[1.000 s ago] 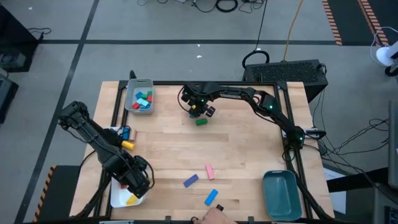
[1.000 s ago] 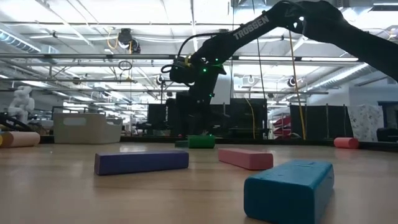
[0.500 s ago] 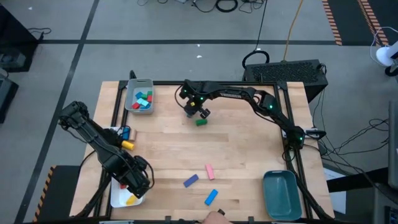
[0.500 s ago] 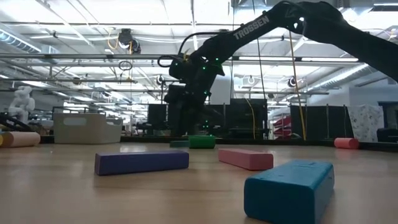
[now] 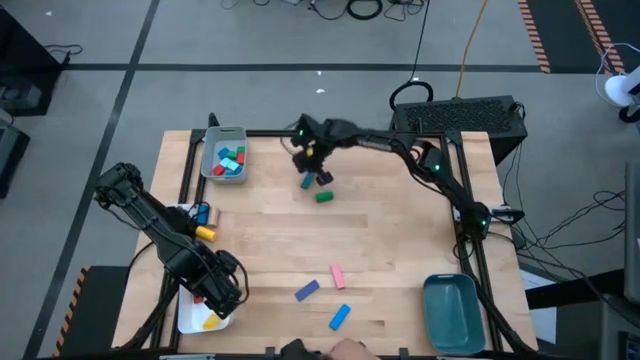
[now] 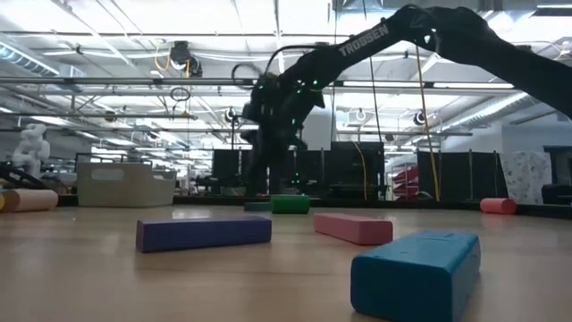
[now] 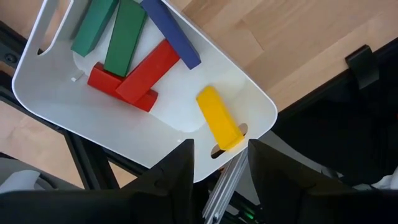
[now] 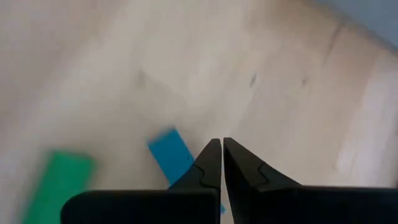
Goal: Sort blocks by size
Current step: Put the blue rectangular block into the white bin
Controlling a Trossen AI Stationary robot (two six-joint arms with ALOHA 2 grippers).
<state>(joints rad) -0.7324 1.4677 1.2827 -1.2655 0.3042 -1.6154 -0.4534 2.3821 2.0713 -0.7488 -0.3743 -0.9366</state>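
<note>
Right end effector (image 8: 216,163) fingers nearly closed, nothing visibly held, above blue block (image 8: 173,152) beside green block (image 8: 57,185) — reopen before descending squarely.

From my seat the overhead picture is evenly lit and crisp, with only faint, soft shadows on the wooden table (image 5: 400,250). At table height, long ceiling light strips (image 6: 134,18) glare white in the room behind, so the right arm (image 6: 357,49) reads as a dark silhouette, smeared with motion blur at its wrist. The nearest teal block (image 6: 416,273) looks slightly soft. My right wrist picture is heavily blurred; the green block (image 8: 59,186) has smeared edges. The white tray (image 7: 56,106) is sharp and bright.
</note>
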